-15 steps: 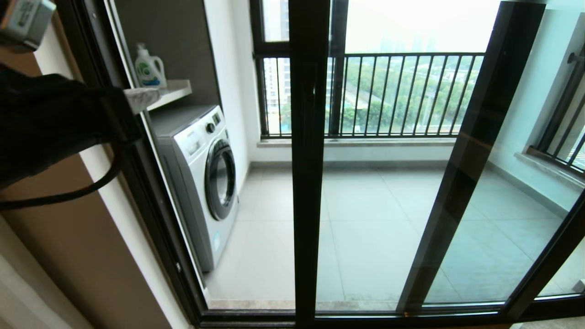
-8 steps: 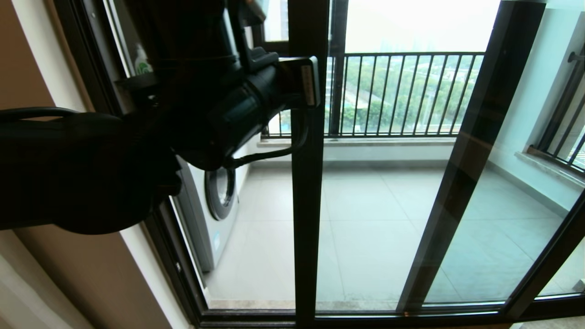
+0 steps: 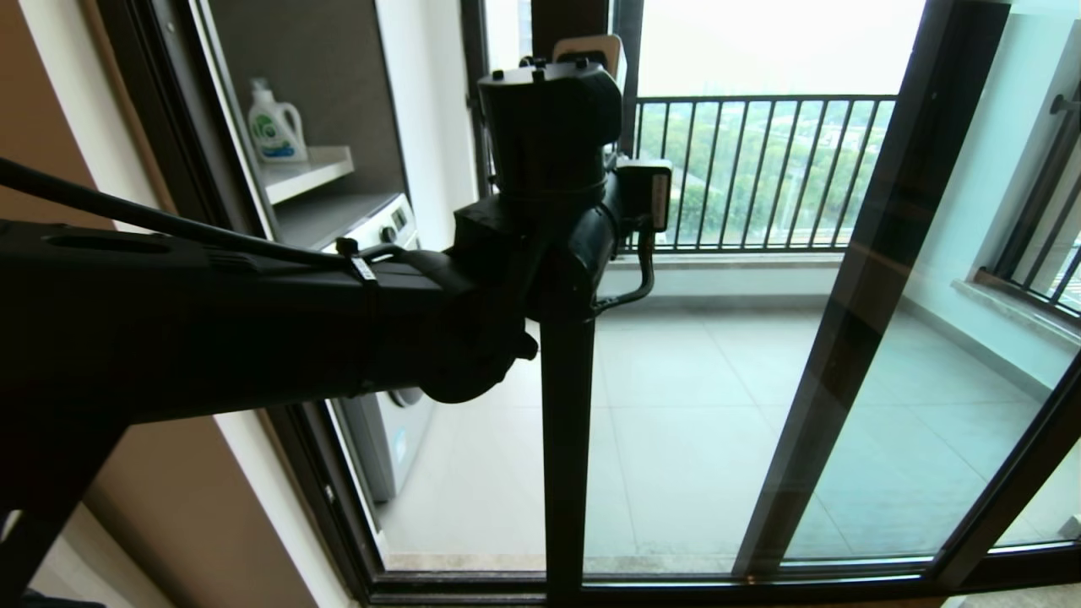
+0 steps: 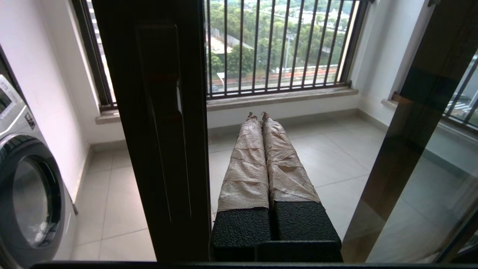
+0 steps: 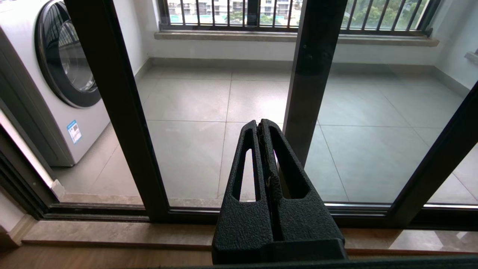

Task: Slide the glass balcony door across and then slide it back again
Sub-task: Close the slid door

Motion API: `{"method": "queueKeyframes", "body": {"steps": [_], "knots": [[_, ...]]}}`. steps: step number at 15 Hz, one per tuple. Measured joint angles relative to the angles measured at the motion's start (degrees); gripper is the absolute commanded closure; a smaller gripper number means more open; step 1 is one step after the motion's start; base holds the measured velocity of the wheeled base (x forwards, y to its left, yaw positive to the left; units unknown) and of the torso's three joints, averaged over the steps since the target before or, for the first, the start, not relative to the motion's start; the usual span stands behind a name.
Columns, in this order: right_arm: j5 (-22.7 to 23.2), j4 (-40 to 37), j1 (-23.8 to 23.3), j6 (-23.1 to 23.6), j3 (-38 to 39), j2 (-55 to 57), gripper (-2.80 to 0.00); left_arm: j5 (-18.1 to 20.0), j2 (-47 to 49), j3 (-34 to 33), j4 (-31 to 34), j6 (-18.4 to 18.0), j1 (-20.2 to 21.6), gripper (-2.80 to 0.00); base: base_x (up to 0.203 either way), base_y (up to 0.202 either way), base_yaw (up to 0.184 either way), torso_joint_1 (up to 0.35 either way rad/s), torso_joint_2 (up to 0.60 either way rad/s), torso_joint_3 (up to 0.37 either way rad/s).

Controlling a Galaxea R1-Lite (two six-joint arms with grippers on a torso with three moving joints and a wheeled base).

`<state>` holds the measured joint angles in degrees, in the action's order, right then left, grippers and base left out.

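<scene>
The balcony beyond is lying open to view: pale floor tiles point(image 3: 676, 405), a black-barred railing point(image 3: 760, 169) with green trees behind it, and a washing machine point(image 3: 384, 253) standing against the left wall under a shelf holding a detergent bottle point(image 3: 274, 127). A second black-framed panel point(image 3: 870, 279) is leaning across the right of the head view.

The glass balcony door point(image 3: 566, 439) is standing partly slid, its leading upright running straight up and down through the middle of the opening, its glass stretching off to the right, the gap to its left showing the washer. Its long axis is vertical, and the latch handle point(image 4: 160, 93) is sitting on that upright, facing the room.

Half a second ago the left arm was reaching the upright from the left at latch height; now its wrist is sitting squarely over the upright, higher and farther right. The left gripper point(image 4: 257, 116) is pointing at the balcony just beside the upright, its paper-wrapped fingers point(image 4: 246, 164) pressed together on nothing.

The right gripper point(image 5: 261, 127) is hanging low near the sill, fingers together.
</scene>
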<state>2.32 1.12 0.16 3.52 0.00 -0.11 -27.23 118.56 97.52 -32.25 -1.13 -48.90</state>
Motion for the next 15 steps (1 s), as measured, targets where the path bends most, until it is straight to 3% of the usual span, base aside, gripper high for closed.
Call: {"method": "queueKeyframes", "body": {"steps": [6,15], "knots": [[0.00,-0.02,0.00,0.03,0.00,0.00,0.00,-0.11,7.82,5.66,-0.10,-0.95,0.32,0.00,0.000,0.000,0.000,0.000,0.00,0.000],[0.00,-0.02,0.00,-0.02,0.00,0.01,0.00,-0.60,11.87,10.46,-0.08,-3.11,7.83,0.00,0.000,0.000,0.000,0.000,0.00,0.000]]}}
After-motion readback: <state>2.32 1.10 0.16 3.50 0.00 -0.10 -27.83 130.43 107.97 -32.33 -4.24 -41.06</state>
